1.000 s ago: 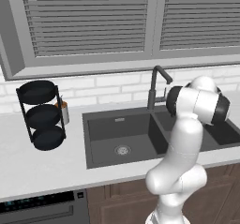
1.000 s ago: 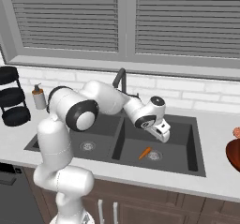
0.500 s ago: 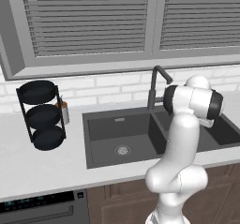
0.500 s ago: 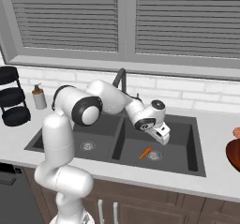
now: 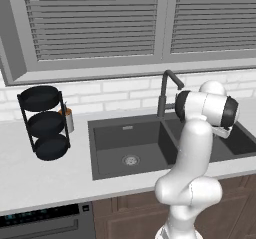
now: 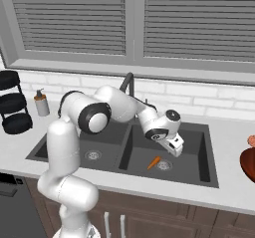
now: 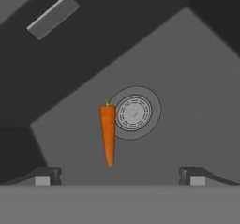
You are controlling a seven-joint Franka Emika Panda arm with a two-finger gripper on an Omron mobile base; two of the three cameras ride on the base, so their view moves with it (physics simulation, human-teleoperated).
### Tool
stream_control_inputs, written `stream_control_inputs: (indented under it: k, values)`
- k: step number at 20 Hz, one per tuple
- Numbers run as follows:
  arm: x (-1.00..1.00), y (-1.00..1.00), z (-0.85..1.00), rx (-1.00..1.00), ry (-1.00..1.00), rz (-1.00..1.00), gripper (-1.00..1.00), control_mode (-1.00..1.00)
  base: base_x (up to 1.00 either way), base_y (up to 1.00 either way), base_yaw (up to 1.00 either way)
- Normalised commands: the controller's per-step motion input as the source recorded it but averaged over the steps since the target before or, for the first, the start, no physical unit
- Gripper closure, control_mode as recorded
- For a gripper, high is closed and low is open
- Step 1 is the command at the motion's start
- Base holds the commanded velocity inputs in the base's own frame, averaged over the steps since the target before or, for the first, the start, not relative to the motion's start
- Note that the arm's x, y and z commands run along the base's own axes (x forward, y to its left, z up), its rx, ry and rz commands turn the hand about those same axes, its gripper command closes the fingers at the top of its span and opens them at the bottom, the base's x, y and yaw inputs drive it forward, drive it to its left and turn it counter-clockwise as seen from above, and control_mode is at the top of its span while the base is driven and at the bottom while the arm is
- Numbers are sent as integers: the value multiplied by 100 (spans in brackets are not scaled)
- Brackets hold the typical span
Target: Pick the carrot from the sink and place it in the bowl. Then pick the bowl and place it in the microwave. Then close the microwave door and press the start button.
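While the pincer (image 7: 120,175) gapes, bowl (image 6: 248,163) sits cropped.

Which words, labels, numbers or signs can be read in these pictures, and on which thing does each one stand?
None can be read.
The appliance panel below the counter carries small light marks, too small and blurred to read.
The bottle by the rack, the sink and the carrot show no writing.

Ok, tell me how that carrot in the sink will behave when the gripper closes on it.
The carrot is round and tapered, so it will probably roll or swing around its thin end if nudged. It looks straight and stiff, so it should not bend. Being slim, it is likely light. It lies flat on the sink floor beside the drain, between the open gripper tips.
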Motion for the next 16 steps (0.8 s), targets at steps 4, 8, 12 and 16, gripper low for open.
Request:
stream_control_inputs:
  k: [4, 8, 12, 16]
  values:
    - [0, 0, -19, 0, -1, 7, -100, -100, 0, 0, 0]
    - [0, 0, -24, 0, 0, 7, -100, -100, 0, 0, 0]
    - [1, 0, -26, 0, -2, 7, -100, -100, 0, 0, 0]
    - [3, 0, -26, 0, 0, 8, -100, -100, 0, 0, 0]
